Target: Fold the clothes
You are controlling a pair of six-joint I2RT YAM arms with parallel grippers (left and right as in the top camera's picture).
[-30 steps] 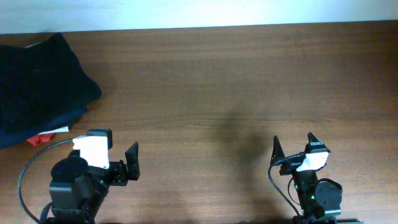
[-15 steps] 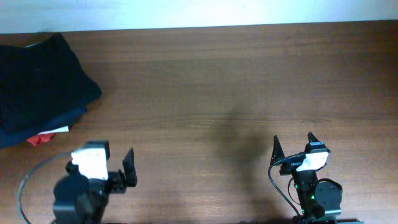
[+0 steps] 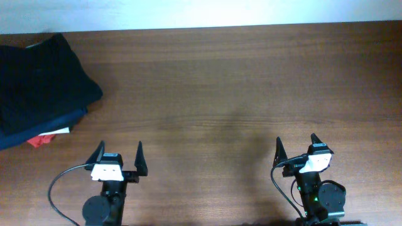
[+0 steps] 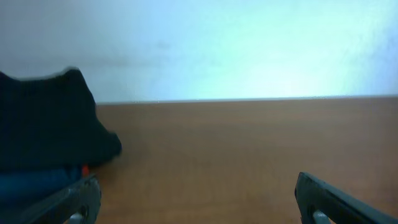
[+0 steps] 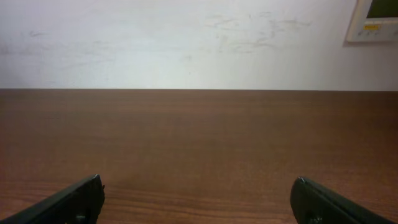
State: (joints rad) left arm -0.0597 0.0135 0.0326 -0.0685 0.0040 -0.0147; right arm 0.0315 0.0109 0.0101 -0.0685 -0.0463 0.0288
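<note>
The desk (image 3: 226, 75) is brown with wood stripes. Ahead and left of the black left claw (image 3: 119, 150), the clothes (image 3: 44, 75) are black, lying on a blue pile (image 3: 34, 130) with a red bit (image 3: 38, 142).

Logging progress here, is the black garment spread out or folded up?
Not spread: the black garment sits in a compact heap atop blue cloth; neat folds, cannot tell.

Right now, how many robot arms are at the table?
2. The left arm sits at the near edge of the table, left of middle; the right arm at the near edge, right side. Both pairs of jaws are open. None seems hidden.
</note>
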